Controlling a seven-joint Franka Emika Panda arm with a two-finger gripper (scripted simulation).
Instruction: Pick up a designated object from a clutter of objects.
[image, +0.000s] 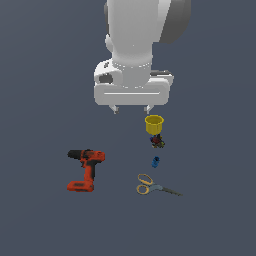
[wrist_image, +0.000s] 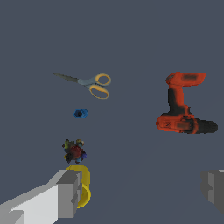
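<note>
A white robot arm hangs over a plain dark grey worktop (image: 40, 225), its gripper (image: 132, 109) pointing down above the surface. The jaws stand wide apart and hold nothing; in the wrist view one grey fingertip (wrist_image: 70, 194) shows at one side of the picture and the other at the far side, with bare worktop between them.

The small dark lump (image: 158, 142), mottled red, black and yellow-green, lies on the worktop just beside a yellow cup (image: 154, 124), touching it or nearly so. In the exterior view the lump sits below the jaws and slightly toward that view's right, roughly under the right-hand fingertip rather than centred between the two. In the wrist view the lump (wrist_image: 74, 151) lies close to one fingertip, outside the gap, with the cup (wrist_image: 82, 190) partly hidden behind that fingertip.

A tiny blue piece (image: 155, 161) lies near the lump, apart from it. Yellow-handled scissors (image: 152, 186) lie beyond the blue piece. A red-and-black power drill (image: 86, 169) lies on its side, well apart, toward the exterior view's left.
</note>
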